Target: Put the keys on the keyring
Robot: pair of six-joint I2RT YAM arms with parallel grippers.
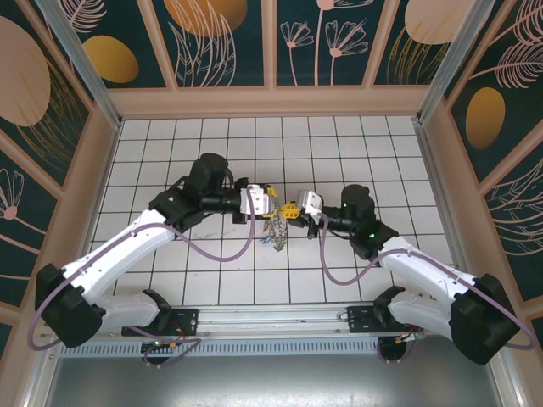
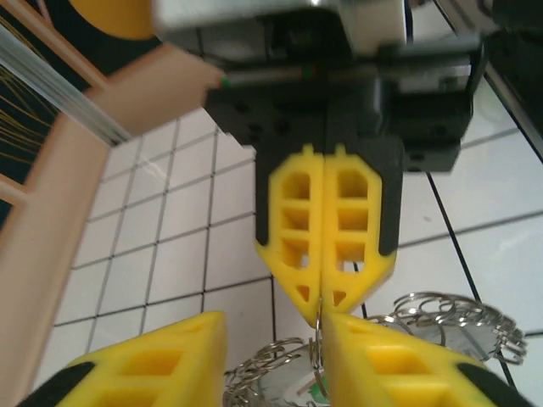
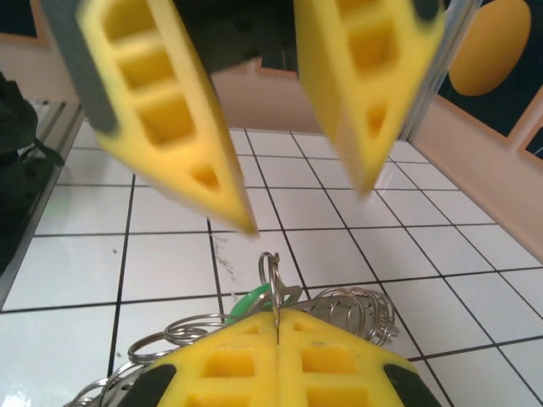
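The keyring (image 3: 356, 309) is caught at the very tips of the right gripper (image 2: 322, 297). That gripper's two yellow fingers (image 3: 237, 365) are pressed flat together. A thin silvery loop of the ring stands up out of the seam between them. Just past those tips, on the side away from the wrist, the ring's scalloped wire coils bunch up. They spread to either side of the clenched pair and hang below it.

A sliver of green, seemingly the head of the green key (image 3: 246, 298), sits against the loop just beside the right fingertips. Too little of it shows to be sure.

The left gripper (image 3: 305, 203) faces the right one tip to tip, with its fingers (image 3: 170, 119) released and a clear gap between them. They grasp nothing. In the left wrist view the pinched loop rises within that gap, close to the inner edge of the finger on the right of the picture. Whether it touches that finger cannot be told. More coils lie below and beyond both of the spread tips.

In the top view the two sets of fingers meet nose to nose, and the keyring dangles beneath the meeting point as a small tangle. Under it is the white tiled table (image 1: 212, 144), where both arms reach inward from their bases. Dark walls (image 1: 221, 34) with a floral pattern stand well apart from the fingers on three sides.
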